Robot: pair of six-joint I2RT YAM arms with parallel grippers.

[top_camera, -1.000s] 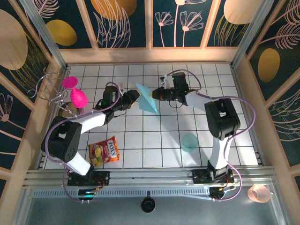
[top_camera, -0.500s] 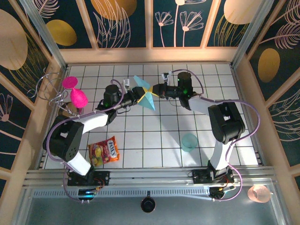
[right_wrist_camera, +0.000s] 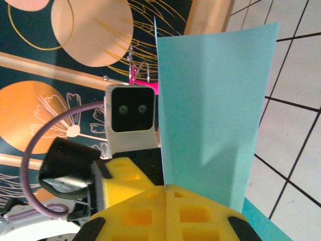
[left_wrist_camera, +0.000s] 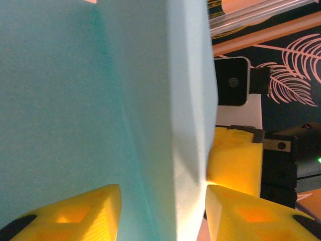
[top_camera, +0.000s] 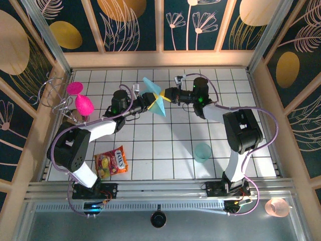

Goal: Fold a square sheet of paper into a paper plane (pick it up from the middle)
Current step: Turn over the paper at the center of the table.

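cup (top_camera: pixel 202 152): well in front of right gripper (right_wrist_camera: pixel 165 193), contents unclear
right gripper: arm outstretched, pinching square sheet of paper (right_wrist_camera: pixel 210 100)
left gripper (left_wrist_camera: pixel 163 211): arm outstretched, jaws apart astride it

Rear centre crowded, middle and front centre open.
Both arms reach inward and meet over the rear middle tiles. There the left gripper (top_camera: pixel 147 102) and right gripper (top_camera: pixel 162 96) close in from either side on the raised square sheet of paper (top_camera: pixel 160 108), leaving no passage between them. A teal cup (top_camera: pixel 202 151) stands front right beside the right arm, and a snack bag (top_camera: pixel 111 161) lies front left. Pink objects (top_camera: pixel 84 105) and a wire rack (top_camera: pixel 51 95) crowd the left edge. The tiled table (top_camera: pixel 160 150) between the arms lies bare, as does the rear-right corner.
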